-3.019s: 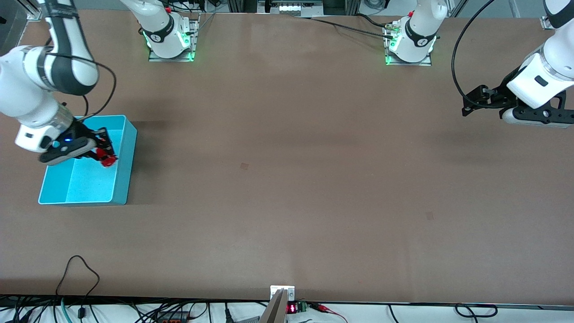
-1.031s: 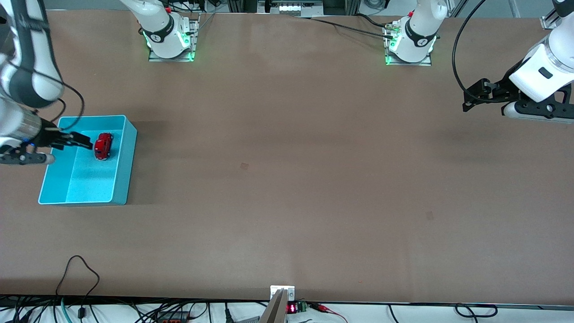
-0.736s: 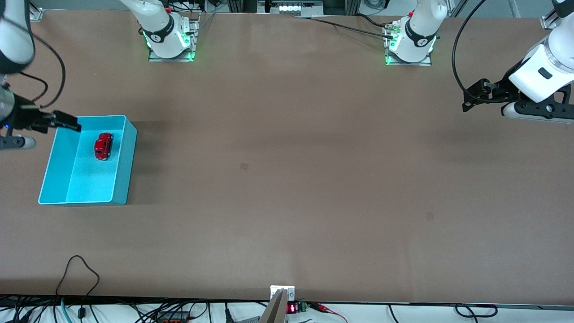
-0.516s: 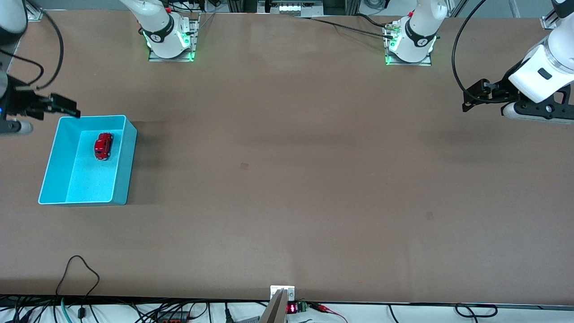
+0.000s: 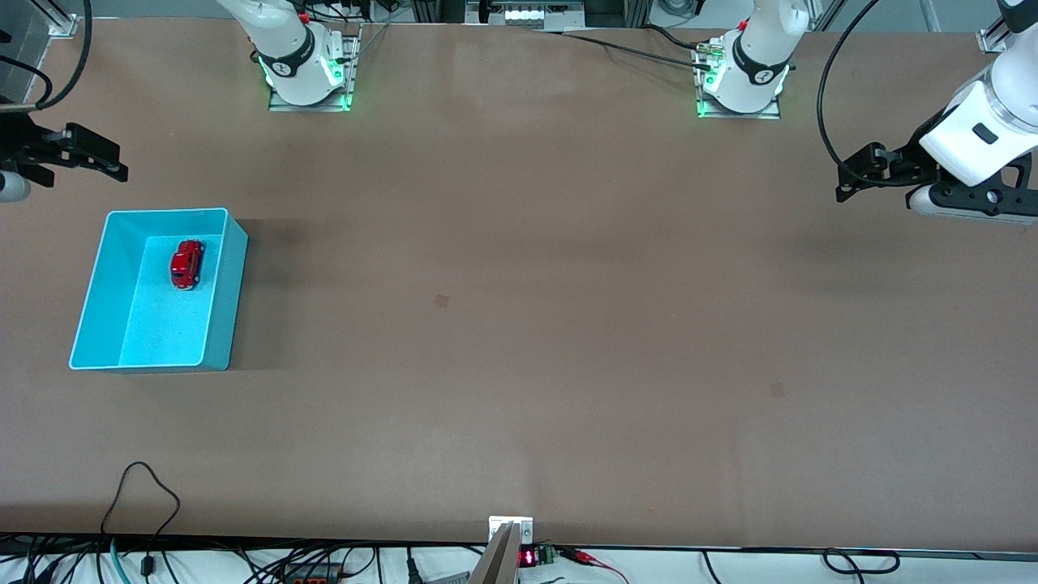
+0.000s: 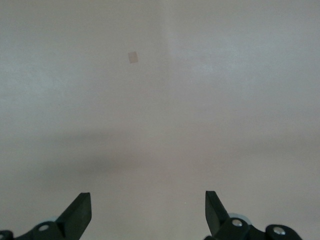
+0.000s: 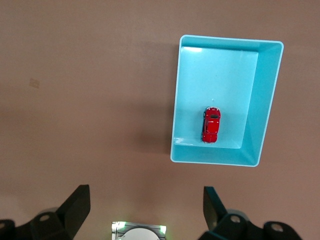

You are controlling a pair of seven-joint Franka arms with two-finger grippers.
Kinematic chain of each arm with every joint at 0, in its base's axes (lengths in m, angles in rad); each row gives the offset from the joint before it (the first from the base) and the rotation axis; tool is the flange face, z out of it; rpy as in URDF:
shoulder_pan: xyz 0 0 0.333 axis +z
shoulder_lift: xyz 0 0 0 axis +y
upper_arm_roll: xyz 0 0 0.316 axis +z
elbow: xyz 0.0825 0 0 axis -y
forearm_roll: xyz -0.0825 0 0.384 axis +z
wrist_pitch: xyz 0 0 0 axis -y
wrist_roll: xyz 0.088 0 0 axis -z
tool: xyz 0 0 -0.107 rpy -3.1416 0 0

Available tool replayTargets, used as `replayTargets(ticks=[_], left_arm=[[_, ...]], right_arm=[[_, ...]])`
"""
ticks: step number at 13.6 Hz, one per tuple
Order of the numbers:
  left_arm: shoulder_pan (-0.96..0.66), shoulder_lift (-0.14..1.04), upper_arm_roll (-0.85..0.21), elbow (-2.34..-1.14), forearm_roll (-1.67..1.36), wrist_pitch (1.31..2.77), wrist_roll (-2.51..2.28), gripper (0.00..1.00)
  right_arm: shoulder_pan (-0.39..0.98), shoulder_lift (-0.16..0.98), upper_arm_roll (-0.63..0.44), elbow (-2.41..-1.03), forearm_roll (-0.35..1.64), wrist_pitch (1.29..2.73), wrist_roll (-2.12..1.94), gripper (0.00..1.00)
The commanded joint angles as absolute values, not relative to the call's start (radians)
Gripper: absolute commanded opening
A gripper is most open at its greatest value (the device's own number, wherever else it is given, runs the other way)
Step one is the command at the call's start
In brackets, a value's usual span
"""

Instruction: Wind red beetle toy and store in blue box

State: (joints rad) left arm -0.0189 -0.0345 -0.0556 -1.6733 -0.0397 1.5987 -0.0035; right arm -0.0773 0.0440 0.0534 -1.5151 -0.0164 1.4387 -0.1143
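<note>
Front view: red beetle toy (image 5: pixel 186 264) resting on the speckled floor of the blue box (image 5: pixel 229 300), in the part of the box farther from the front camera, close to the wall on the side toward the middle of the bench (image 5: pixel 519 324), wheels down and untouched by either arm. Blue box sitting on the bench at the right arm's end. Right end effector (image 5: pixel 101 158) up in the air over bare bench just past the box's edge on the bases' side, fingers spread apart with nothing between them. Left end effector (image 5: pixel 851 174) hanging over bare bench at the left arm's end, well apart from the box, waiting; its fingers not readable from this angle. A small darker patch (image 5: pixel 441 301) marking the bench near its middle. Left wrist view: both fingertips (image 6: pixel 80 212) of the left end effector (image 6: pixel 147 212) standing wide apart, empty, above plain bench (image 6: pixel 200 110) with one small pale square mark (image 6: pixel 132 57). Right wrist view: right end effector (image 7: pixel 145 207) parted wide and holding nothing, looking down on the blue box (image 7: pixel 267 100) from above; red beetle toy (image 7: pixel 211 124) lying lengthwise inside, near one short wall, clear of the fingertips (image 7: pixel 80 202); brown bench (image 7: pixel 85 90) all around the box.
</note>
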Motion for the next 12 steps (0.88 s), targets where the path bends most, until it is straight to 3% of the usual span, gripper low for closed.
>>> replayTargets(ticks=[1, 6, 9, 12], left_arm=[[-0.025, -0.021, -0.054, -1.640, -0.021, 1.574, 0.014, 1.00], [-0.023, -0.021, -0.054, -1.640, -0.021, 1.574, 0.018, 1.00], [-0.023, -0.021, -0.054, -1.640, -0.021, 1.574, 0.018, 1.00], [-0.023, -0.021, -0.054, -1.640, -0.021, 1.574, 0.017, 1.00]], right_arm=[[-0.083, 0.058, 0.060, -1.491, -0.025, 1.434, -0.087, 1.00], [-0.081, 0.058, 0.060, -1.493, -0.025, 1.434, -0.083, 1.00], [0.006, 0.060, -0.023, -1.493, -0.026, 1.434, -0.080, 1.00], [0.006, 0.060, -0.025, -1.494, -0.025, 1.434, -0.078, 1.00]])
